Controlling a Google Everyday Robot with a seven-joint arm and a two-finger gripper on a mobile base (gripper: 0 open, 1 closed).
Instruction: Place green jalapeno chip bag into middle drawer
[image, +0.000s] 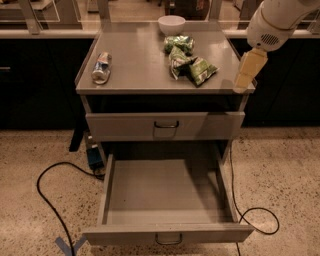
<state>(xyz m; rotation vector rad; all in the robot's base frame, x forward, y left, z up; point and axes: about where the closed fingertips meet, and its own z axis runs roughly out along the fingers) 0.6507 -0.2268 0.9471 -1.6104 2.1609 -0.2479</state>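
The green jalapeno chip bag lies crumpled on the grey cabinet top, right of centre, with pale silvery patches. A smaller, darker green bag touches its left side, and another green bag lies just behind it. My gripper hangs from the white arm over the cabinet's right front corner, to the right of the bags and apart from them, holding nothing. The middle drawer is the lower one; it is pulled fully out and is empty inside.
A white bowl stands at the back of the top. A crushed can lies at its left. The upper drawer front is shut. Black cables run across the speckled floor on both sides.
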